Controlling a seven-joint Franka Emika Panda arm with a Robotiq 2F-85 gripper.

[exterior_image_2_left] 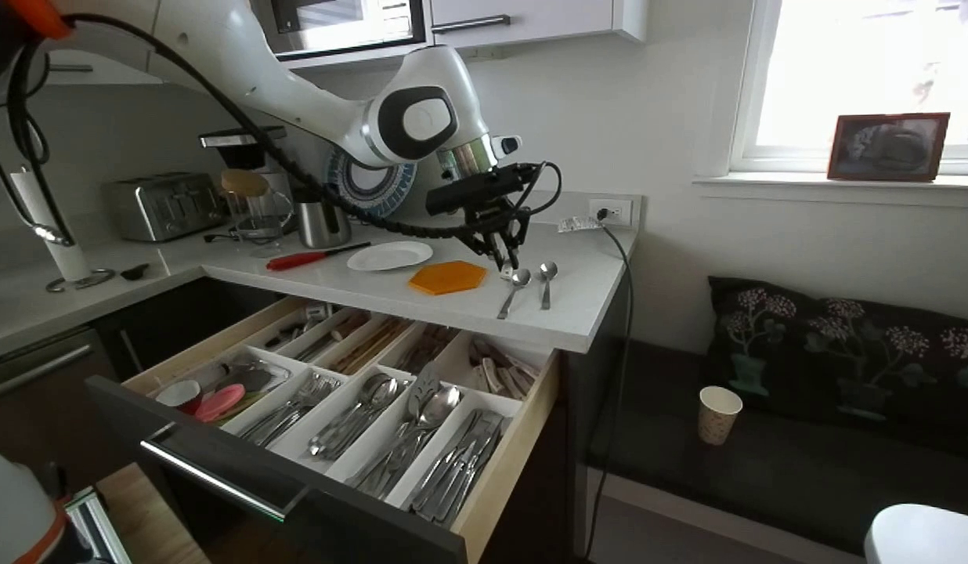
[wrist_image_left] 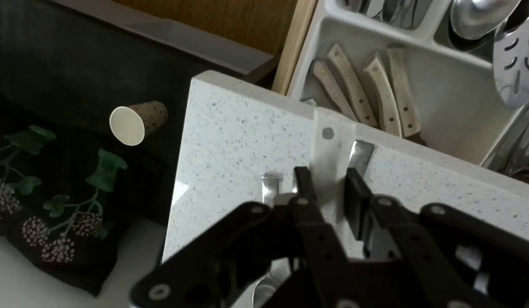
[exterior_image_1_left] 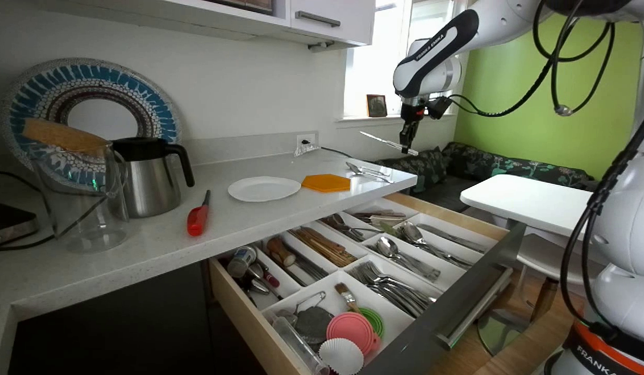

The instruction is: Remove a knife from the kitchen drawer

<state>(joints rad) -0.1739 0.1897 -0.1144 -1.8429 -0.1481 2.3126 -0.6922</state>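
Knife [wrist_image_left: 331,147] sits crosswise in your gripper [wrist_image_left: 328,173], pinched by the handle, butt toward the kitchen drawer [wrist_image_left: 295,47], blade pointing away over the counter [wrist_image_left: 243,128].

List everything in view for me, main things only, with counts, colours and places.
knife: 1, pale handle, above the counter
kitchen drawer: 1, dark grey front, open below the counter
tray compartments: several, white, in the drawer
utensils: many, mostly silvery, in the compartments
other knives: at least 4, beige handles, in one compartment
spoons: 2, silvery, on the counter
plate: 1, white, on the counter
hexagonal mat: 1, orange, beside the plate
slim-tipped tool: 1, red, on the counter
carafe: 1, silvery, on the counter
glass jug: 1, clear, beside the carafe
patterned disc: 1, blue and white, behind the carafe
paper cup: 1, pale, on the bench
arm: 1, white, over the counter
gripper: 1, black, shut on the knife
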